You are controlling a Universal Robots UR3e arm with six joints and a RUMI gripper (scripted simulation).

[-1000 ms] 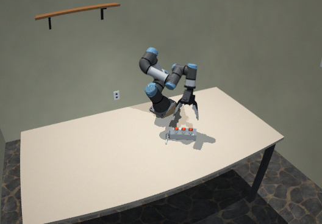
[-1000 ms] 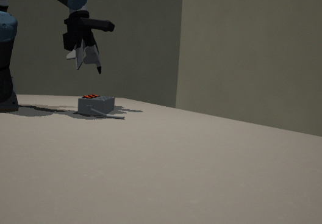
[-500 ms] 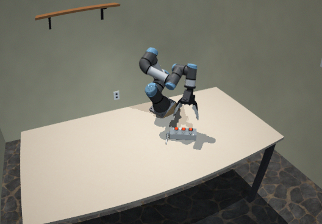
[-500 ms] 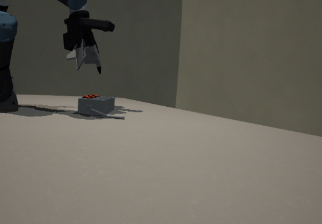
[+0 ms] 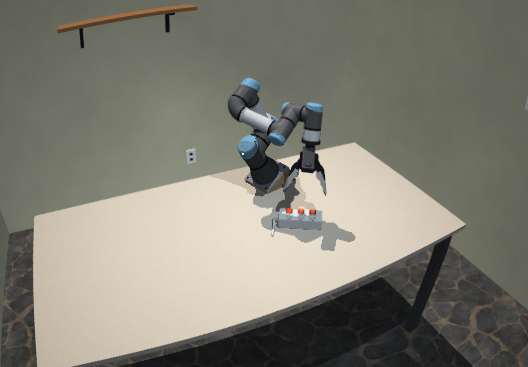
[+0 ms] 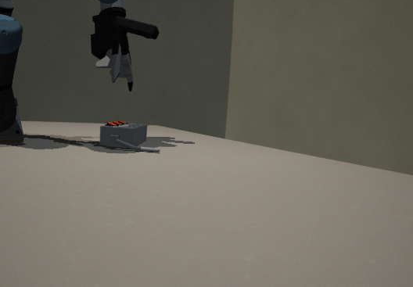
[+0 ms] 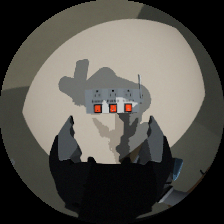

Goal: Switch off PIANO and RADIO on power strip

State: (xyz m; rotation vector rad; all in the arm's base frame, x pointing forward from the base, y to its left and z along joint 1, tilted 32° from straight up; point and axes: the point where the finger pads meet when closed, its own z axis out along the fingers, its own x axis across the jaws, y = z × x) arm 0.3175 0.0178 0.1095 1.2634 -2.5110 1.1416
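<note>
A grey power strip (image 5: pixel 299 219) lies flat on the table, right way up, with three red-lit switches (image 5: pixel 300 212) in a row on its top. A short cable stub (image 5: pixel 273 228) sticks out at its left end. In the wrist view the power strip (image 7: pixel 114 101) shows all three switches (image 7: pixel 113 107) glowing red, with small labels above them too small to read. My gripper (image 5: pixel 307 182) hangs open and empty well above the strip, a little behind it. It also shows in the exterior view (image 6: pixel 121 75), above the power strip (image 6: pixel 123 134).
The arm's base (image 5: pixel 265 176) is bolted to the table just behind the strip. A wooden wall shelf (image 5: pixel 126 17) and a wall socket (image 5: pixel 190 156) are on the back wall. The table's right edge (image 5: pixel 450 231) is well away from the strip.
</note>
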